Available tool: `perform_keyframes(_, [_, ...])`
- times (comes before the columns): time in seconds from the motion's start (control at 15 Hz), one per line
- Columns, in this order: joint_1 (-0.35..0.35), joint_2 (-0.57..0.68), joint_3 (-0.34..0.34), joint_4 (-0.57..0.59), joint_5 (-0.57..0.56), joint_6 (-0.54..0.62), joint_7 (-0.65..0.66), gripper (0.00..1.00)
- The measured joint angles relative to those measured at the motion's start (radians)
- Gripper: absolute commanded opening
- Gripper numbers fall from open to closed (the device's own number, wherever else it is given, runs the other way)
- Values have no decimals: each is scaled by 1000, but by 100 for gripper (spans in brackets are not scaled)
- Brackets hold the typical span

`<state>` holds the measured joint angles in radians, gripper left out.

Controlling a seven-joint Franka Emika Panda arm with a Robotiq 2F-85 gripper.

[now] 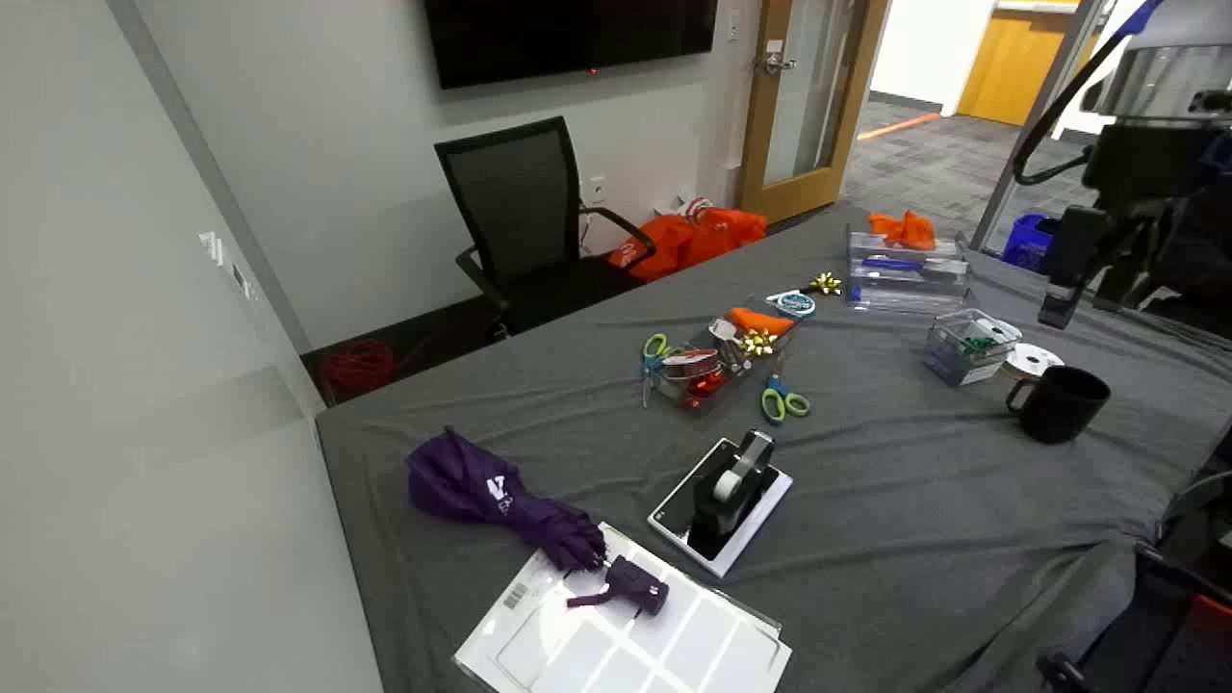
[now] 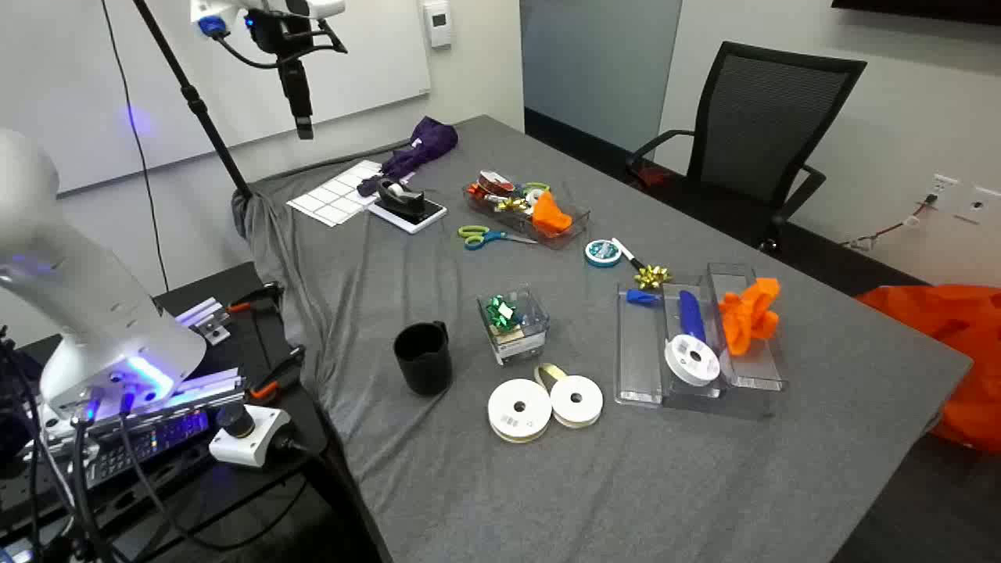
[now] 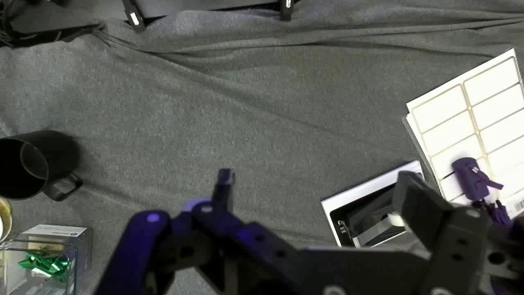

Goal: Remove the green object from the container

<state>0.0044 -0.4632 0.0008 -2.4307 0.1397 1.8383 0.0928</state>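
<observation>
The green object is a shiny green bow (image 2: 501,311). It sits in a small clear plastic box (image 2: 522,346), the container, beside the black mug (image 2: 423,360). The bow (image 1: 979,344) and box (image 1: 948,367) also show in an exterior view. In the wrist view the bow (image 3: 46,263) and box (image 3: 76,246) lie at the lower left, partly cut off by the frame edge. My gripper (image 3: 317,178) is open with nothing between its fingers. It hangs high above the table, away from the box, and shows in both exterior views (image 2: 304,129) (image 1: 1083,296).
White ribbon spools (image 2: 519,410) stand close to the box. A clear divided tray (image 2: 640,383) holds an orange cloth and a spool. Another clear tray (image 2: 575,234) holds craft items. Scissors (image 2: 485,236), a tape dispenser (image 2: 400,197) and label sheets (image 2: 332,195) lie farther along.
</observation>
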Motion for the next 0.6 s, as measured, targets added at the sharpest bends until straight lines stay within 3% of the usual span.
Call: perform_keyframes(0.6, [0,0,-3,1,0,8,-2,100])
